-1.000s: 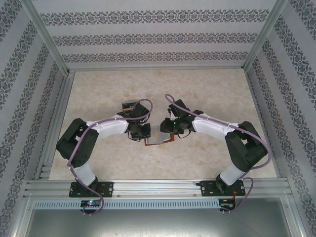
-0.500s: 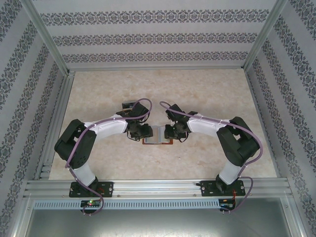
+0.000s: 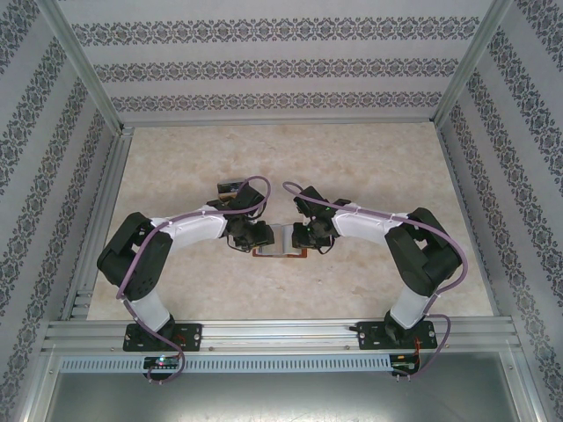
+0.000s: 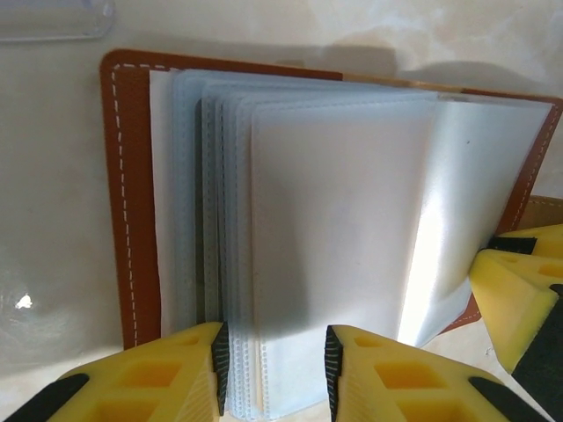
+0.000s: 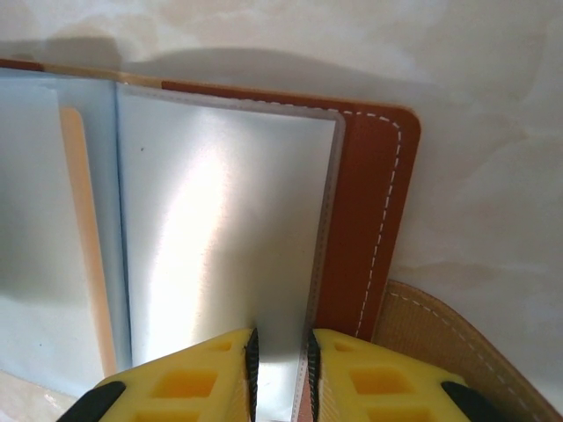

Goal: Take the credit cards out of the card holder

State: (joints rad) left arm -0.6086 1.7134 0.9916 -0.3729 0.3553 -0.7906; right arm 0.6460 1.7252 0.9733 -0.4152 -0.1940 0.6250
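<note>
The card holder point(image 3: 280, 240) lies spread open on the table between both grippers, its brown stitched cover point(image 4: 127, 176) underneath. Several pale blue-grey plastic sleeves point(image 4: 334, 220) stand fanned up from it; I cannot tell cards from sleeves. My left gripper point(image 4: 273, 365) is open and straddles the near edges of the sleeve stack. My right gripper point(image 5: 281, 369) has its jaws almost together on the near edge of one shiny blue-grey sleeve point(image 5: 220, 220), beside the brown cover point(image 5: 369, 220). In the top view the left gripper point(image 3: 262, 236) and right gripper point(image 3: 297, 236) face each other across it.
A tan side tab point(image 5: 449, 343) of the holder sticks out by my right fingers. A clear plastic box point(image 3: 230, 187) sits just behind the left wrist, its corner point(image 4: 53, 18) near the holder. Patterned walls and metal rails surround the marble-look table point(image 3: 369, 158).
My right gripper is still at the card holder's right side. The holder has turned from skewed to square, and the left gripper has edged slightly toward it.
</note>
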